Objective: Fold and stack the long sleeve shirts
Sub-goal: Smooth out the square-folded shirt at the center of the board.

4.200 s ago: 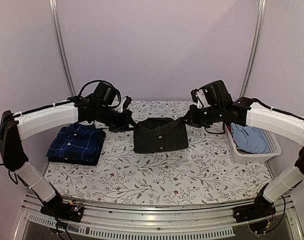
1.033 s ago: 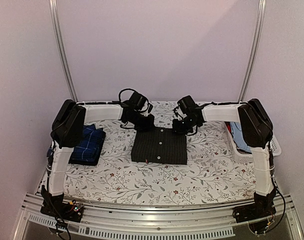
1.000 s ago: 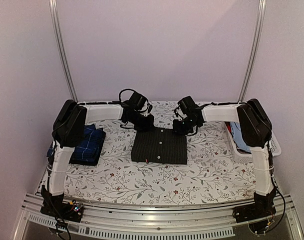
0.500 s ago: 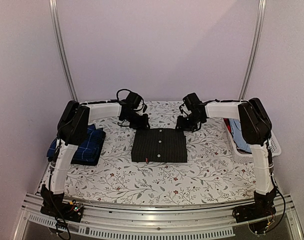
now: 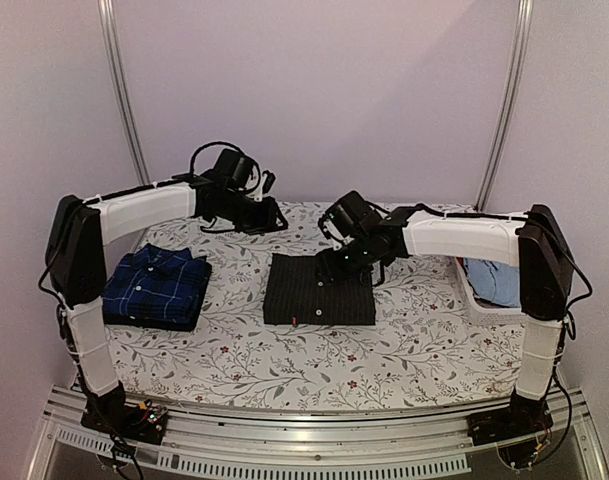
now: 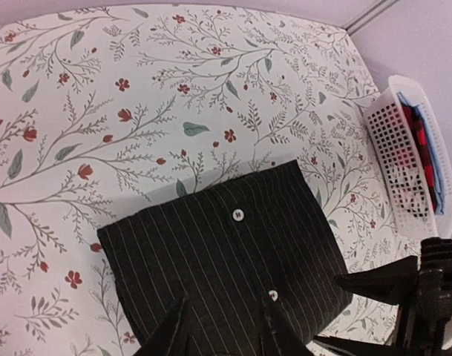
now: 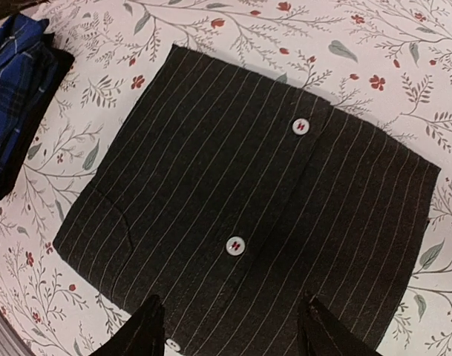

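Note:
The black pinstriped long sleeve shirt [image 5: 319, 292] lies folded in a flat rectangle at the table's middle, buttons up; it shows low in the left wrist view [image 6: 226, 259] and fills most of the right wrist view [image 7: 248, 200]. The navy checked shirt [image 5: 154, 287] lies folded at the left, and its corner shows in the right wrist view [image 7: 14, 89]. My left gripper [image 5: 272, 217] hovers behind the black shirt's far left corner, open and empty [image 6: 224, 334]. My right gripper [image 5: 332, 268] hangs over the shirt's far edge, open with nothing in it [image 7: 233, 334].
A white mesh basket [image 5: 481, 303] with light blue cloth [image 5: 501, 280] stands at the right edge, also seen from the left wrist [image 6: 404, 141]. The flowered tablecloth [image 5: 314, 355] covers the table. The right arm's black links [image 6: 411, 297] sit beside the shirt.
Both grippers have opened and come off the black shirt's far edge. The left arm rose and swung back to the left; the right arm moved left over the shirt.

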Robot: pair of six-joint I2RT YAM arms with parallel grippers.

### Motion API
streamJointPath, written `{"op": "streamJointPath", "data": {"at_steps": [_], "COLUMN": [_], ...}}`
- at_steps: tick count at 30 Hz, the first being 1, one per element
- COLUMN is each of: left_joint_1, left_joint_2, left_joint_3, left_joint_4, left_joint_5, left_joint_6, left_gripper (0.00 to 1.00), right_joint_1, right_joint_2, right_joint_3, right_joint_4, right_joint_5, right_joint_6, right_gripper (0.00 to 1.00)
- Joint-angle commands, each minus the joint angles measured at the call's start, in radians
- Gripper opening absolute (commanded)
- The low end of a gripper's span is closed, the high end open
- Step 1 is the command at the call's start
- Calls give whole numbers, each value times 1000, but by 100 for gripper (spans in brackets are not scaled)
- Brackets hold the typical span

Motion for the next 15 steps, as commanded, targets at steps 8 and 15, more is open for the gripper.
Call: {"op": "streamJointPath", "data": {"at_steps": [8,15], "left_joint_1": [-112,-148], "left_joint_2": [-166,-88], "left_joint_3": [-509,-609], "left_joint_4": [224,263], "left_joint_5": [203,179], "left_joint_6": [-112,-138], "left_gripper": [23,19], "right_joint_1": [107,117], "right_joint_2": [-25,38], "right_joint_3": [-162,-207], "right_joint_4": [-15,-8], "right_joint_5": [33,40], "right_joint_6": [124,156], "right_gripper": [62,62]}}
